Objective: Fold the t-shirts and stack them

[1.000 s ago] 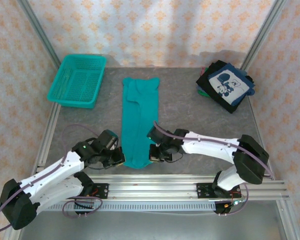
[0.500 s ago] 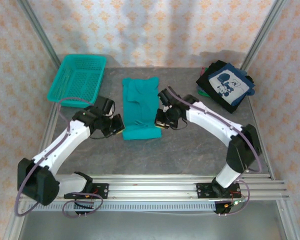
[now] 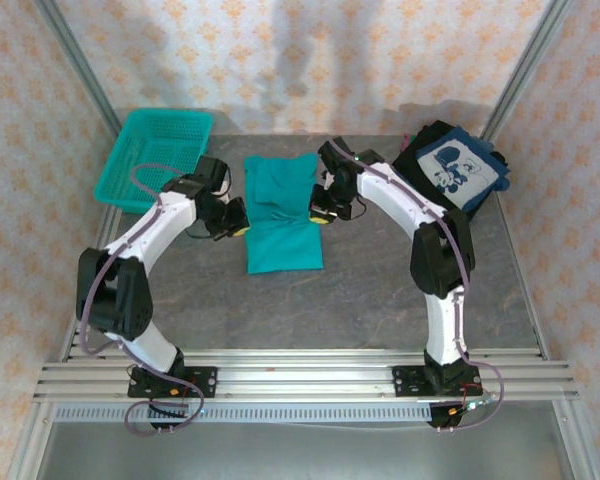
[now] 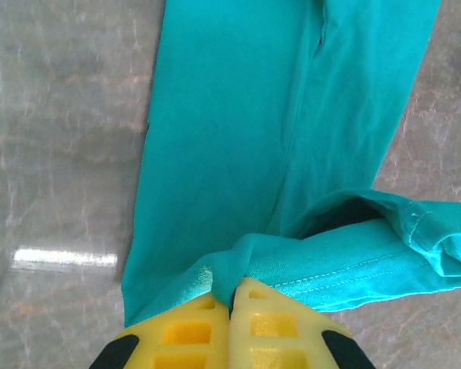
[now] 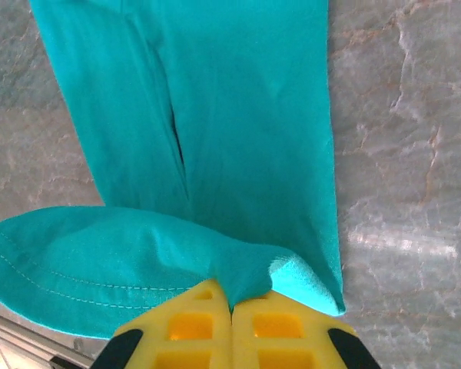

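Our left gripper (image 4: 232, 296) has its yellow pads pressed together on one corner of the teal cotton t-shirt (image 3: 283, 215), and the pinched cloth bunches up right at the tips. Our right gripper (image 5: 232, 300) is clamped the same way on the opposite corner of the same stitched hem. From above, the two grippers sit on either side of the shirt about halfway along it, holding the hemmed end doubled back over the long folded strip. That strip lies flat in the middle of the grey marbled table (image 3: 380, 290). The bit of hem inside each grip vanishes between the pads. Both wrist views cut the strip off at the top edge, and the raised flap sags and hides the layer beneath it. We cannot tell whether the lifted end touches the cloth below. At the far right corner sits a stack of folded dark t-shirts (image 3: 450, 170). Its top one carries a white-and-blue graphic and covers most of those under it. A sliver of green cloth peeks out at the stack's left edge, too small to identify. A teal plastic mesh basket (image 3: 145, 203) stands at the far left, well apart from the shirt, and the left arm reaches past its near side.
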